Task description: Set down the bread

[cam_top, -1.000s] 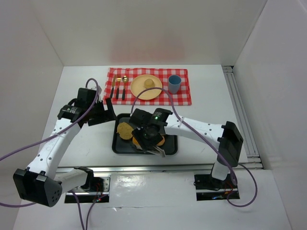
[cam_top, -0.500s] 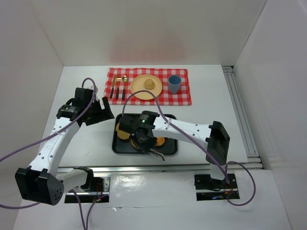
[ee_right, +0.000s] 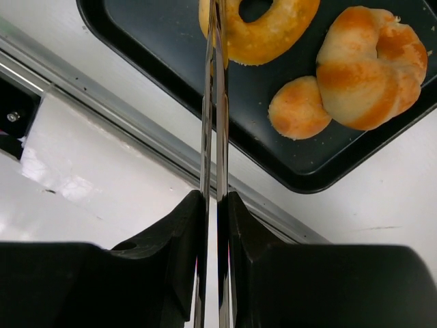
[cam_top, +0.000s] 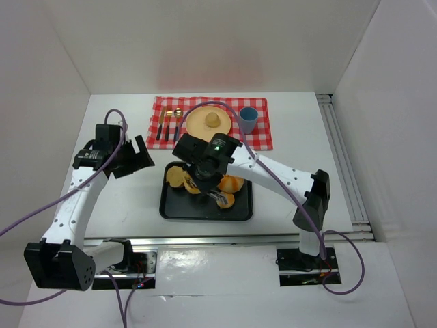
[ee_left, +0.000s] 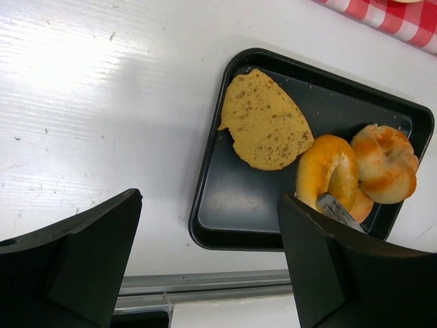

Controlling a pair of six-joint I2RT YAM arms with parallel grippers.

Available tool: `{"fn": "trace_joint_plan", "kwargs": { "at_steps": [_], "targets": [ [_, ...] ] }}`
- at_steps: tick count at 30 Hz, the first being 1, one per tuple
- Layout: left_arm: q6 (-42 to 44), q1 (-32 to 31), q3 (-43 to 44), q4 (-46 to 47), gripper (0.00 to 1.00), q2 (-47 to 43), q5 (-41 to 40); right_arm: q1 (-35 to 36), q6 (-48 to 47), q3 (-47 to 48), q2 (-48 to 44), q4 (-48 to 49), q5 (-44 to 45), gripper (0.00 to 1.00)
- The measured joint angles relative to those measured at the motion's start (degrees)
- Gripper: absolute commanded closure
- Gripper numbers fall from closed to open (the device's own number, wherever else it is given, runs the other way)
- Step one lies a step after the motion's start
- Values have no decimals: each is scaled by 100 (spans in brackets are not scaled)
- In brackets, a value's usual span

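White bench point(cam_top: 300, 123), bare walls: the right gripper point(ee_right: 216, 199), half open a second ago, has clamped shut on the tongs point(ee_right: 213, 102), whose blades pinch a ring roll point(ee_right: 266, 34) tipped on edge over the black tray point(ee_right: 177, 48). The pickup looks made; the yellow plate point(cam_top: 194, 126), already holding a pale bun point(cam_top: 213, 119), likely comes next. A twisted roll point(ee_right: 372, 68), small bun point(ee_right: 298, 108) and flat slice point(ee_left: 266, 126) lie in the tray. The left gripper point(ee_left: 208, 205) hangs open nearby.
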Motion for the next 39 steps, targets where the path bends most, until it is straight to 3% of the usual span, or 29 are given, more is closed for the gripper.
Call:
{"fn": "trace_joint_plan", "kwargs": {
  "at_steps": [24, 31, 39],
  "targets": [
    [2, 162, 76, 85, 6, 168, 210, -175, 44, -417, -400, -74, 190, 91],
    [-11, 162, 254, 136, 6, 275, 284, -874, -400, 726, 103, 374, 553, 91],
    [-7, 164, 452, 175, 6, 350, 278, -1867, -1019, 1965, 1530, 1488, 647, 91]
  ]
}}
